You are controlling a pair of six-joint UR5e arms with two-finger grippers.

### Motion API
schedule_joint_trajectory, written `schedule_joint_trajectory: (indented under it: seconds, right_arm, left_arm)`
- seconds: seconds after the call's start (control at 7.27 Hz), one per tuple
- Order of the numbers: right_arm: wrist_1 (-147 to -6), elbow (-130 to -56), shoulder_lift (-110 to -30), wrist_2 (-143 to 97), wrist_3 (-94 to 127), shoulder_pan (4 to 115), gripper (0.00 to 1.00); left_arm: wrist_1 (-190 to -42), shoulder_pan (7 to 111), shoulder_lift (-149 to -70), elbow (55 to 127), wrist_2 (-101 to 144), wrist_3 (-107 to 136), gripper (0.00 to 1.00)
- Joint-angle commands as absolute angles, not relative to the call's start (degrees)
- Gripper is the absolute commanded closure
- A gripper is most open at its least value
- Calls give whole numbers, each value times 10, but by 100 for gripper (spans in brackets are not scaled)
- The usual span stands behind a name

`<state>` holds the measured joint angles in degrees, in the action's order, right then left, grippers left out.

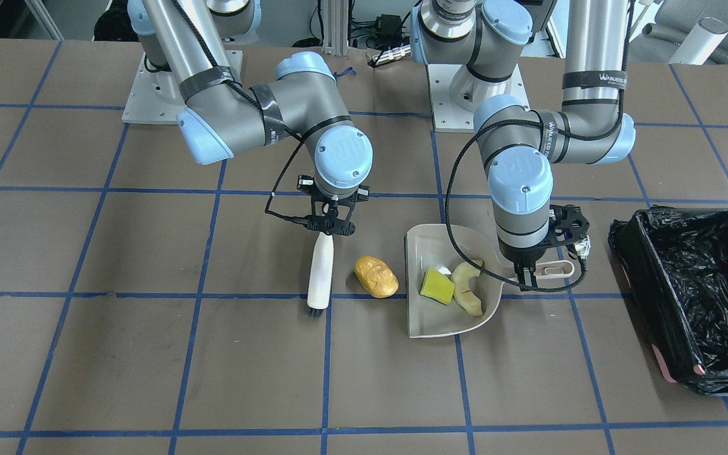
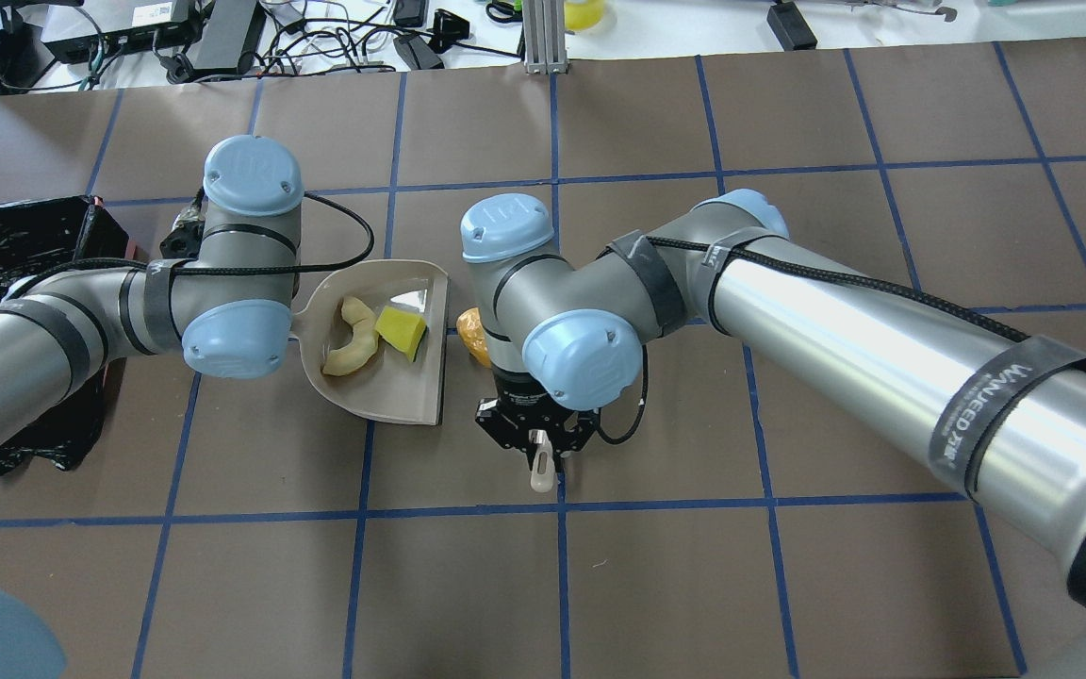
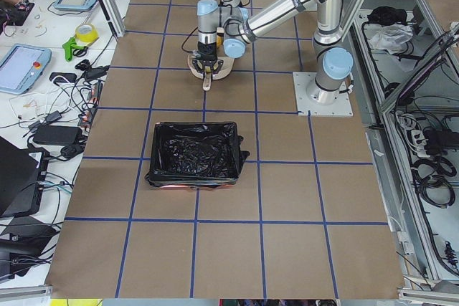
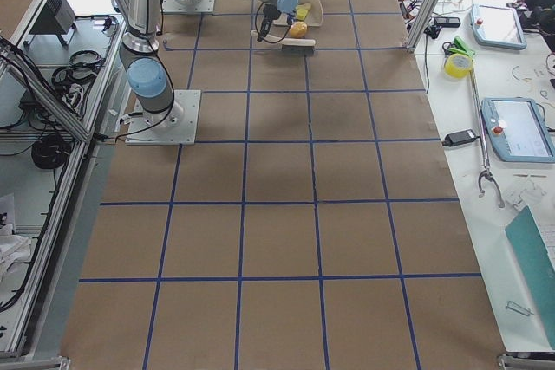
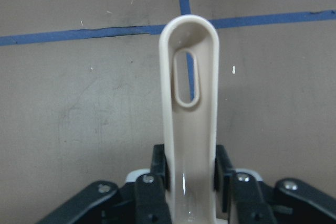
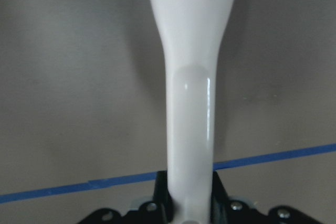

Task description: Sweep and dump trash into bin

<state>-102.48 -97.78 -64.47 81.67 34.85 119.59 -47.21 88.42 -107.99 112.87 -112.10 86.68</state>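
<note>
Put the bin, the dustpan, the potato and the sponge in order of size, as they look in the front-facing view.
From largest to smallest:
1. bin
2. dustpan
3. potato
4. sponge
The potato looks only a little larger than the sponge.

Lump [image 1: 376,276] sits between brush [image 1: 320,270] and dustpan [image 1: 430,322] holding sponge [image 1: 436,285] and slice [image 1: 468,287].

Two in, one out.
Sponge block [image 1: 437,286] and crescent slice [image 1: 468,287] lie in my dustpan [image 1: 430,319], potato lump [image 1: 376,277] just outside; black-lined bin [image 1: 692,297] open.
</note>
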Motion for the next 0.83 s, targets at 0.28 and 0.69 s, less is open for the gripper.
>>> schedule_joint_trajectory:
  seconds: [0.28,0.69]
  right_arm:
    - [-1060,-876,-580,753,372,1246,99]
    - [-1063,-822,-557,698,372,1254,99]
  left_arm:
    - [-471,884,-1083,1129,-1118,875,100]
    - [-471,884,-1083,1128,-1117,874,100]
